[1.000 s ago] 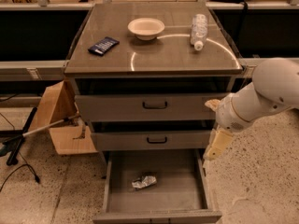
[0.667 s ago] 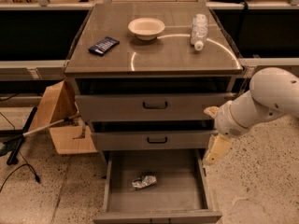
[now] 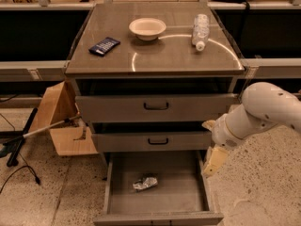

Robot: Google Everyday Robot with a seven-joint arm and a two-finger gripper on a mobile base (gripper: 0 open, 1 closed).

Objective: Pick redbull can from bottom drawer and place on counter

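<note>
The redbull can [image 3: 145,183] is a small crumpled silver can lying on its side on the floor of the open bottom drawer [image 3: 183,192], left of centre. The counter [image 3: 155,53] is the glossy brown-grey top of the cabinet, with curved light streaks. My gripper [image 3: 214,160] hangs from the white arm at the right, pointing down over the drawer's right edge, well to the right of the can and above it. It holds nothing that I can see.
On the counter lie a dark flat packet [image 3: 104,45] at the left, a cream bowl [image 3: 147,28] in the middle and a clear plastic bottle [image 3: 200,30] on its side at the right. An open cardboard box [image 3: 63,121] stands on the floor left of the cabinet.
The arm and gripper have moved down, closer to the right edge of the bottom drawer. The can has not moved.
</note>
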